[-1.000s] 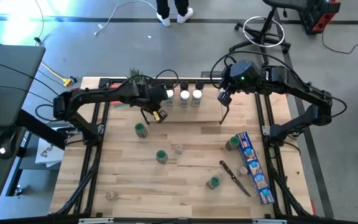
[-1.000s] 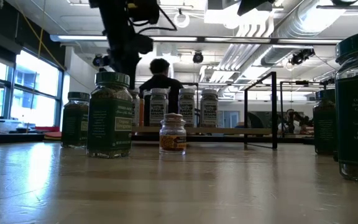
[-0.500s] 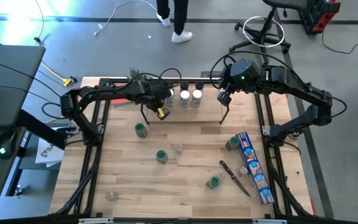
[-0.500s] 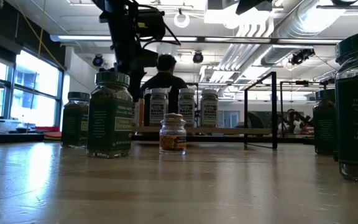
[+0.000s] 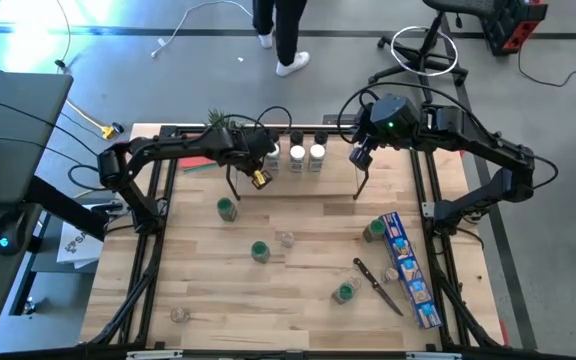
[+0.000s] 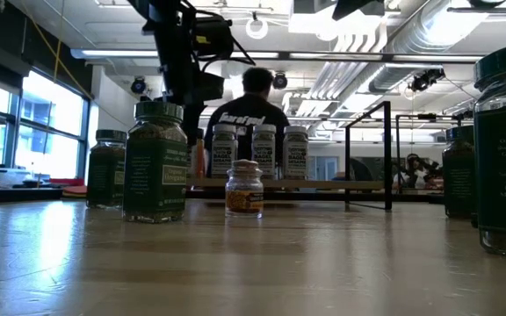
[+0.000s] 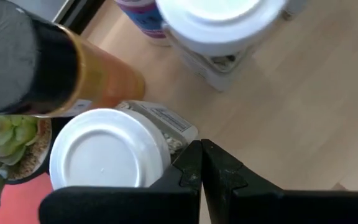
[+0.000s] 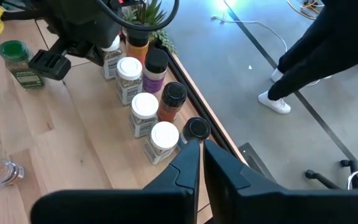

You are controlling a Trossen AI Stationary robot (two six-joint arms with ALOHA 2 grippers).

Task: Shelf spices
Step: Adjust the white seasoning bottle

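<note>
The shelf (image 5: 286,133) stands at the table's far edge and carries white-capped jars (image 5: 296,155) in front and black-capped jars (image 8: 174,93) behind. My left gripper (image 5: 257,176) hovers at the shelf's left end, shut, close beside a white-capped jar (image 7: 107,155) and an orange jar with a black cap (image 7: 36,62). My right gripper (image 5: 359,175) is shut and holds nothing; it hangs off the shelf's right end (image 8: 202,149). Loose green-capped jars (image 5: 227,207) (image 5: 259,250) (image 5: 345,291) and a small clear jar (image 5: 286,239) stand on the table. My left gripper has the outer side of one shut finger (image 7: 188,165) right beside the body of the white-capped jar (image 7: 171,134) on the shelf, coming from above. I cannot tell whether it touches the jar. Nothing sits between the fingers.
A long blue box (image 5: 409,270) and a black-handled knife (image 5: 378,286) lie on the table's right side, with a green-capped jar (image 5: 373,231) beside the box. A clear jar (image 5: 179,314) stands near the near left corner. A small plant (image 7: 5,140) sits by the shelf. A person (image 5: 283,30) stands beyond the far edge.
My left gripper has moved a little toward the table's far edge, closer to the white-capped jars on the shelf. The person beyond the far edge has shifted a little. My right arm has kept still.
</note>
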